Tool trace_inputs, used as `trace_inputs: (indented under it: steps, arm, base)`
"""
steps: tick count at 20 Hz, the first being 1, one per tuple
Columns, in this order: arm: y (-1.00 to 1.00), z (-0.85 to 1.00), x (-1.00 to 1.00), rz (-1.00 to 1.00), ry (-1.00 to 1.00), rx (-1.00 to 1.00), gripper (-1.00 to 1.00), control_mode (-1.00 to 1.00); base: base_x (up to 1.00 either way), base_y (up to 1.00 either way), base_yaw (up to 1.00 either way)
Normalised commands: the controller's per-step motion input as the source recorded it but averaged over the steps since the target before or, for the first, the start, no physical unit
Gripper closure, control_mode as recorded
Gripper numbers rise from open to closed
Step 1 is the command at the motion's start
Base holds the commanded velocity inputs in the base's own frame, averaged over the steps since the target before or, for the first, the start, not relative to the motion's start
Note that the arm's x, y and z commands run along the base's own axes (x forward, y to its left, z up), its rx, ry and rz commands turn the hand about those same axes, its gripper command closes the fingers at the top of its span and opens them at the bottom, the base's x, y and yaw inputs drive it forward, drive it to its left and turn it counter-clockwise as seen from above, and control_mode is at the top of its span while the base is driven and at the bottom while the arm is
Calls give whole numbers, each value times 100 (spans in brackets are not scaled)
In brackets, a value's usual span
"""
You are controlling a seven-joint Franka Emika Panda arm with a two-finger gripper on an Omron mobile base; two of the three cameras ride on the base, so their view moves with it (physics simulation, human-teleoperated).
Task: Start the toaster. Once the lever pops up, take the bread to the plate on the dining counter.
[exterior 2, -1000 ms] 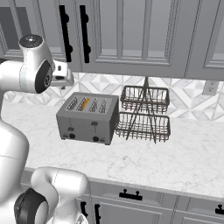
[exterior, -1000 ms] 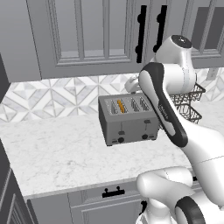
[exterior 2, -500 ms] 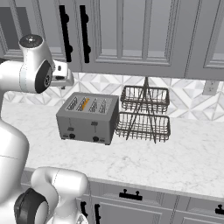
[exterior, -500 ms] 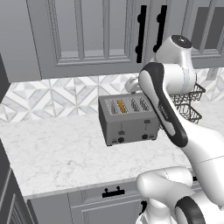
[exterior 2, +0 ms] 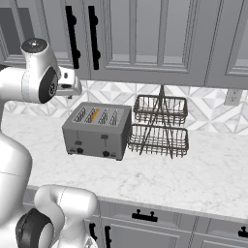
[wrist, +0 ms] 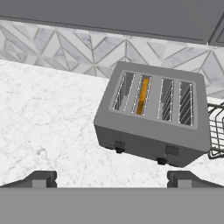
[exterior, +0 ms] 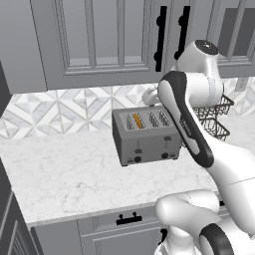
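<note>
Hand view catches the lever (wrist: pixel 119 145) on the toaster (wrist: pixel 153 120), bread (wrist: pixel 142 96) sunk in; jaws (wrist: pixel 112 178) wide apart, empty, above the bench (wrist: pixel 48 118).

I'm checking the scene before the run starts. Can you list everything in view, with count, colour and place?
toaster: one, grey metal, four slots, on the worktop near the backsplash.
bread: one slice, orange-brown edge showing, in the second slot from the left.
lever: one, dark grey, left one on the toaster's front.
second lever: one, dark grey, right one on the front.
knobs: two, black, under the levers.
wire rack: one, dark, two tiers, right of the toaster.
worktop: one, white marble.
cabinets: grey, above and below the worktop.
gripper: one, dark fingertips, open, above the worktop in front of the toaster.
</note>
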Motion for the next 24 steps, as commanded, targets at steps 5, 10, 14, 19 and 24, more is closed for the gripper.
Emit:
trace_inputs:
  steps: [5, 10, 14, 19, 24]
  arm:
    - [0, 0, 0, 0, 0, 0, -100, -100]
    - [0, 0, 0, 0, 0, 0, -100, -100]
    - [0, 0, 0, 0, 0, 0, -100, -100]
    - [0, 0, 0, 0, 0, 0, -100, -100]
    - [0, 0, 0, 0, 0, 0, -100, -100]
  base:
    - [0, 0, 0]
    - [0, 0, 0]
    - [0, 0, 0]
    - [0, 0, 0]
    - [0, 0, 0]
